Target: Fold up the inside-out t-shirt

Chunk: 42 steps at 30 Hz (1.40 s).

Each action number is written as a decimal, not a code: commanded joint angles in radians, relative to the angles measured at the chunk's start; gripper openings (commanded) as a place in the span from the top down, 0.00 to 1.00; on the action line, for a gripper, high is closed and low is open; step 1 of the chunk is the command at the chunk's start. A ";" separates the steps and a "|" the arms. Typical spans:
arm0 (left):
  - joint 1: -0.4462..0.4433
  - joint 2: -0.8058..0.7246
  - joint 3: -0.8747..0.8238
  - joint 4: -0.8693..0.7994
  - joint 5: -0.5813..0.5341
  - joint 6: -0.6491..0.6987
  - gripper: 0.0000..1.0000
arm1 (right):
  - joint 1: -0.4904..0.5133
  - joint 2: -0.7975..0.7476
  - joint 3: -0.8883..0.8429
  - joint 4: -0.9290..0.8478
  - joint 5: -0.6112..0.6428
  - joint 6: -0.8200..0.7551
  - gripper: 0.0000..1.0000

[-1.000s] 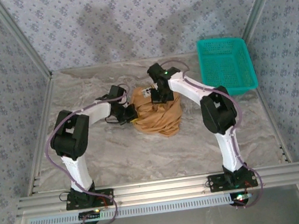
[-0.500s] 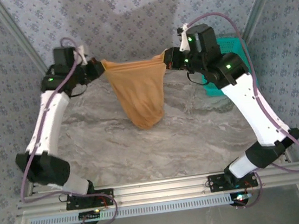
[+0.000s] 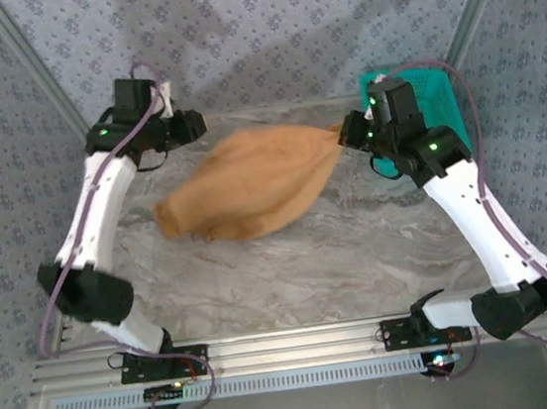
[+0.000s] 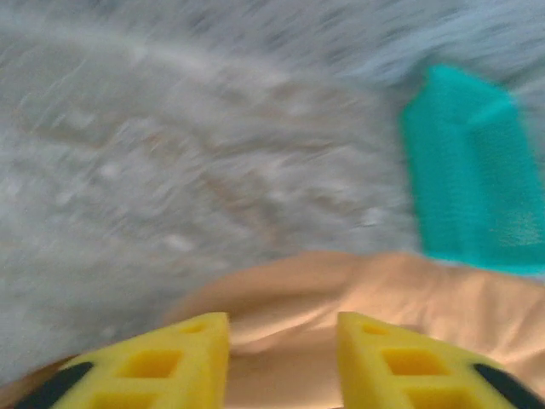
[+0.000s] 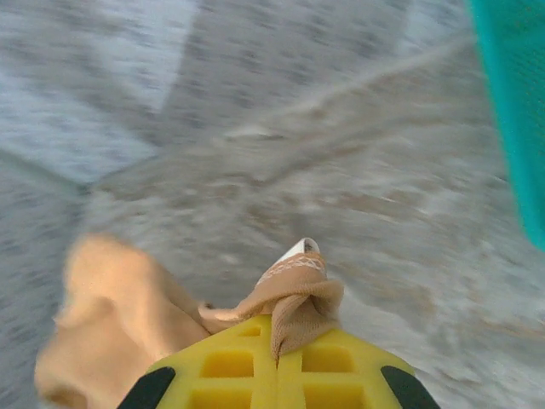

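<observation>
since the left gripper (image 3: pixel 194 124) is apart and clear of the t-shirt (image 3: pixel 251 182), which billows over the counter (image 3: pixel 292 272) hanging from the right gripper (image 3: pixel 347 132) clamped on its edge, i'd lower it slowly so it spreads flat.

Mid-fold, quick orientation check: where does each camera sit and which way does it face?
Top external: high behind the robot, looking down on table, t-shirt, basket; left arm and right arm visible.
Left wrist: on the left arm, looking past the open left pincer at t-shirt and basket.
Right wrist: on the right arm, looking past the right pincer, shut on the t-shirt, across the table.
Shared: all three views show t-shirt and basket.
</observation>
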<state>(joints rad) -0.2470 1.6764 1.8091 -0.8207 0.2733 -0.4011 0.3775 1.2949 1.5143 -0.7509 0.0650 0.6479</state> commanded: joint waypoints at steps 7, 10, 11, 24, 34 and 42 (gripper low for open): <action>0.014 -0.077 -0.368 0.049 -0.102 -0.014 0.40 | -0.054 0.137 -0.118 0.045 -0.102 0.017 1.00; 0.002 -0.137 -0.542 0.102 -0.063 -0.029 0.43 | -0.055 0.135 -0.126 0.030 -0.107 0.004 1.00; -0.006 -0.162 -0.600 0.118 -0.062 -0.039 0.45 | -0.058 0.134 -0.126 0.022 -0.108 -0.005 1.00; -0.332 -0.289 -0.954 0.285 -0.057 -0.224 0.46 | -0.112 0.099 -0.152 0.002 -0.130 -0.010 1.00; -0.344 -0.264 -1.036 0.398 -0.054 -0.387 0.45 | -0.124 0.094 -0.135 0.009 -0.139 -0.010 1.00; -0.345 -0.202 -0.969 0.424 -0.081 -0.422 0.77 | -0.126 0.090 -0.140 -0.007 -0.159 -0.011 1.00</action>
<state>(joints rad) -0.5858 1.4631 0.7864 -0.4068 0.2077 -0.8051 0.2600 1.4113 1.3689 -0.7326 -0.0738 0.6544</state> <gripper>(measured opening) 0.234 0.066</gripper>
